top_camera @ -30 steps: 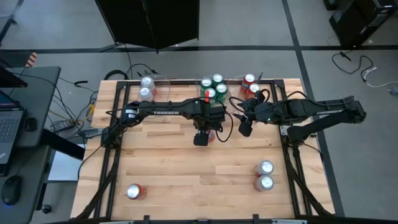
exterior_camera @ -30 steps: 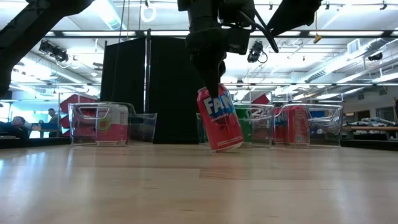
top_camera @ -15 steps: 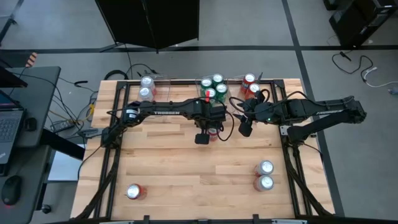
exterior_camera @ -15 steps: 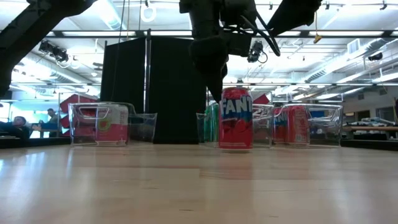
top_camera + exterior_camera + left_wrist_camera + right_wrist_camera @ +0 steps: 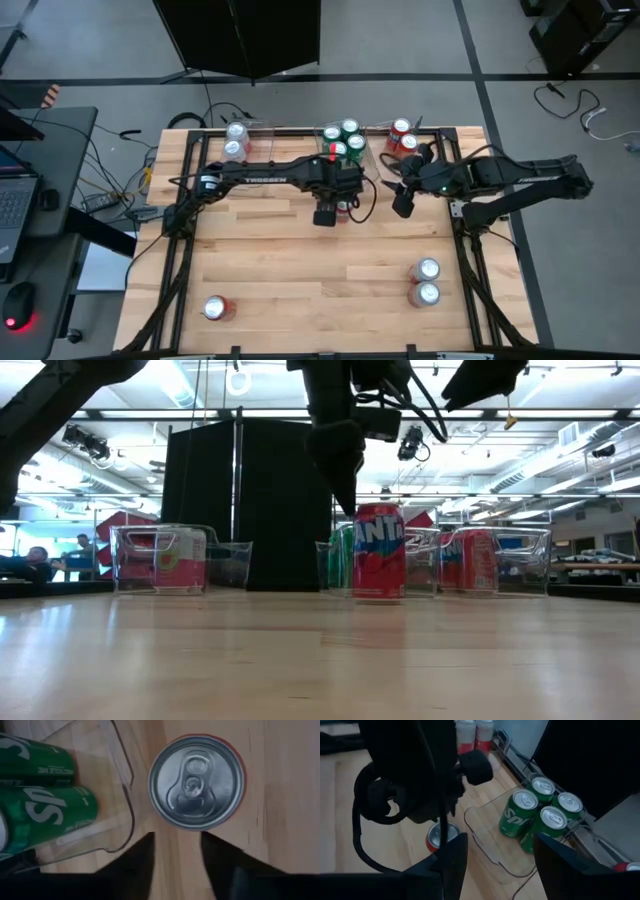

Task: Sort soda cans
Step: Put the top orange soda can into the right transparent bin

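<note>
A red soda can stands upright on its base on the table, just in front of the middle clear bin. Its silver top shows in the left wrist view. My left gripper hangs just above and beside the can's top, pointing steeply down. It is open, with nothing between the fingers. My right gripper hovers open to the right of the can, high above the table. The right wrist view shows the red can under my left arm.
Three clear bins line the far edge. They hold silver-white cans, several green cans and red cans. Loose cans stand near the front: one at the left, two at the right. Bare wood lies between them.
A second ago my left gripper held the red can by its top, tilted, with its bottom edge on the table. It has let go, and the can now stands upright on its base. The gripper has stayed just above the can.
</note>
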